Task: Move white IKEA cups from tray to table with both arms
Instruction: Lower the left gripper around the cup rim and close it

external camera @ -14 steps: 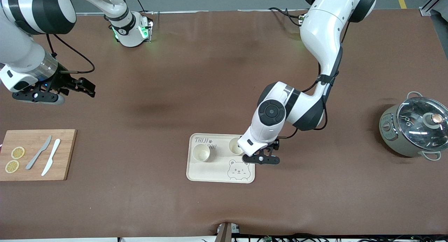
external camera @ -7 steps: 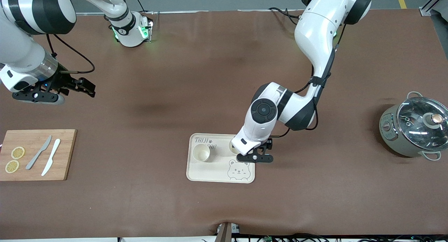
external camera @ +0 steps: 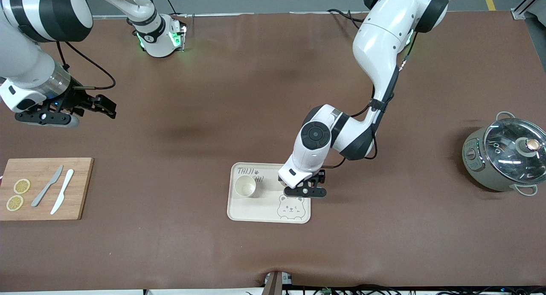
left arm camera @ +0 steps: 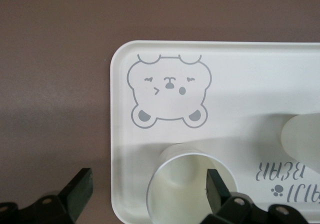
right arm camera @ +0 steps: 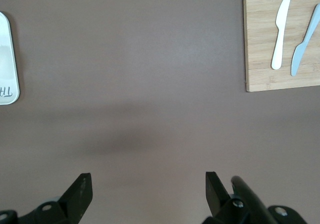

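A cream tray with a bear drawing point(external camera: 262, 209) lies near the middle of the table. One white cup point(external camera: 245, 186) stands upright on it, toward the right arm's end. The other white cup point(left arm camera: 182, 191) stands on the tray under my left gripper point(external camera: 303, 187) and is mostly hidden in the front view. My left gripper point(left arm camera: 148, 184) is open: one fingertip point(left arm camera: 215, 184) is over the cup's mouth, the other over bare table beside the tray. The first cup shows at the edge of the left wrist view point(left arm camera: 302, 136). My right gripper point(external camera: 106, 108) waits open and empty over bare table point(right arm camera: 147, 189).
A wooden cutting board point(external camera: 76, 171) with two knives and lemon slices lies at the right arm's end, and shows in the right wrist view point(right arm camera: 260, 44). A grey pot with a glass lid point(external camera: 505, 158) stands at the left arm's end.
My left gripper has moved over the tray toward the right arm's end and now covers the second cup in the front view. The right arm has not moved.
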Controlling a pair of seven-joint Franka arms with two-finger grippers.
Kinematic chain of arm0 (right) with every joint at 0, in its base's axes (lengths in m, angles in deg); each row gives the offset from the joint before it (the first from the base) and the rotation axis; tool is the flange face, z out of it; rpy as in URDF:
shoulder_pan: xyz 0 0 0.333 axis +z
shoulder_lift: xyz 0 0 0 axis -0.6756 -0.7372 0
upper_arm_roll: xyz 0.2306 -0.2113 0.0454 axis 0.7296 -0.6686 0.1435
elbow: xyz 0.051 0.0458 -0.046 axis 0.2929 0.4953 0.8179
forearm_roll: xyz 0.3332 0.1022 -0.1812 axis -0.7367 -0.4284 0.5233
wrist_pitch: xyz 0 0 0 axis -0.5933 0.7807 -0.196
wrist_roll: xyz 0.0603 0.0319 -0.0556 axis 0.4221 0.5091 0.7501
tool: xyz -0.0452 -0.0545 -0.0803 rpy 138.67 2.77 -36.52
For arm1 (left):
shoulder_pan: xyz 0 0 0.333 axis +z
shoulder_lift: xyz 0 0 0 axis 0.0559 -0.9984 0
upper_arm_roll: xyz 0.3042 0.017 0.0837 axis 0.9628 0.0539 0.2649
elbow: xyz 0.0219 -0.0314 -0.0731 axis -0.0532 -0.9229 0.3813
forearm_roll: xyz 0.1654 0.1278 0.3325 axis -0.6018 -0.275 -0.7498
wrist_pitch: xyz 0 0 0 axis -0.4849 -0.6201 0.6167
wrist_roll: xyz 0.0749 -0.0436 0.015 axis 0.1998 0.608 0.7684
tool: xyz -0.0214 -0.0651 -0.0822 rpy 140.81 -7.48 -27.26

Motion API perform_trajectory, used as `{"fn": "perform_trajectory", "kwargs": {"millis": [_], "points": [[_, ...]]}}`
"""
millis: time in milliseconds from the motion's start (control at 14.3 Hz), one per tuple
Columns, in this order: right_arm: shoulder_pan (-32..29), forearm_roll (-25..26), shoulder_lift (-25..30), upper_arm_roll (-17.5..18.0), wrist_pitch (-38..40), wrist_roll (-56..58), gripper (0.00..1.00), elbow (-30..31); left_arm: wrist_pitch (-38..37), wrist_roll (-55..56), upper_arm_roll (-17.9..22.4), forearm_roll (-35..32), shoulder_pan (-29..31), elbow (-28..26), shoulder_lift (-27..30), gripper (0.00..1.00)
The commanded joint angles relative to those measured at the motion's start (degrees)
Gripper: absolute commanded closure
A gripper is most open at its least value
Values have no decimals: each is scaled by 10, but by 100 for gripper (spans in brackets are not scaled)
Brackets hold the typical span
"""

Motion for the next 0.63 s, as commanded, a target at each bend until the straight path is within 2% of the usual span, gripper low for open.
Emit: {"fn": "perform_trajectory", "kwargs": {"millis": [0, 559], "points": [[2, 3, 1, -1, -2, 3, 0, 3, 15, 18, 10, -15, -10, -13, 4, 0], [2, 3, -2, -1, -4, 3, 0, 3, 16, 27, 10, -15, -14, -36, 8, 0]]}}
